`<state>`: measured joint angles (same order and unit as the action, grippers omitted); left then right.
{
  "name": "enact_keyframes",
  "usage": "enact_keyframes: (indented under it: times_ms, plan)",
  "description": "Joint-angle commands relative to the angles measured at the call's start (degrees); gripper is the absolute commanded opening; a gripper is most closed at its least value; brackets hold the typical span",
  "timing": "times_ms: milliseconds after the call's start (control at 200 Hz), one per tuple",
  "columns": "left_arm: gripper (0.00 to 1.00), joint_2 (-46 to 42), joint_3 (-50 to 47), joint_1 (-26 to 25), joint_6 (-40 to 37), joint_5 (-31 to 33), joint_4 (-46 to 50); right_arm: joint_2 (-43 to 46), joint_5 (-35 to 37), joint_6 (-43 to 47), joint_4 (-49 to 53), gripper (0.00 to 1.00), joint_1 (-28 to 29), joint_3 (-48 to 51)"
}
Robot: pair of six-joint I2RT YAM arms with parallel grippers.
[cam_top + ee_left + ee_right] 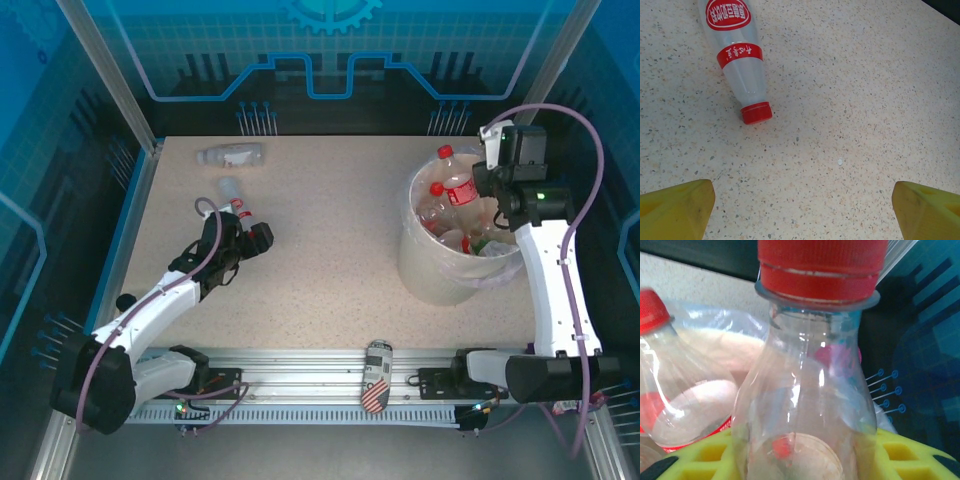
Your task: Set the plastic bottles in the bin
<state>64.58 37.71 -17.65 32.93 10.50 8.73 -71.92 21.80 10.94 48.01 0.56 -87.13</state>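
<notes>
While the right gripper (800,460) pinches a clear red-capped bottle (805,390) over the bin (430,270) by the table's (320,260) right edge, w/ other bottles (440,215) inside, the left gripper (800,205) hangs spread wide nr another red-capped bottle (737,65) lying toward the far-left corner, pale bottle (232,154) beyond.

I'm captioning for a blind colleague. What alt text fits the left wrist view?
A clear plastic bottle with red labels and a red cap lies on its side on the speckled table, cap toward the camera. The left gripper is open, its yellow fingers at the bottom corners, not touching it.
</notes>
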Motion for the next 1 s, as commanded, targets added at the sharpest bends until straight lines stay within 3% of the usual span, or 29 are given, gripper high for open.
enact_keyframes:
  times_ms: [0,430,535,690,865,996]
  plan:
    - [0.92,0.4,0.78,0.61,-0.49,-0.47,-0.3,0.12,0.72,1.33,-0.96,0.47,-0.78,2.56]
    - [0.92,3.1,1.84,0.69,-0.16,-2.09,-2.05,-0.85,-2.35,0.54,-1.16,0.49,-1.03,9.89]
    - [0.92,3.02,1.87,0.69,-0.43,-1.81,-1.45,-0.52,-2.64,-0.11,-0.42,0.59,-1.04,8.25]
    - [0.93,3.07,1.83,0.77,-0.58,-1.63,-1.1,0.4,-2.73,-1.59,3.37,0.82,-1.07,2.32]
    - [0.93,3.02,2.34,1.08,-1.17,-1.04,-0.33,2.65,-5.68,-4.9,4.72,0.85,-1.38,-2.66]
    - [0.94,3.49,3.13,2.66,-2.4,-0.56,1.79,4.8,-13.97,-8.69,2.89,0.85,-2.05,-2.96]
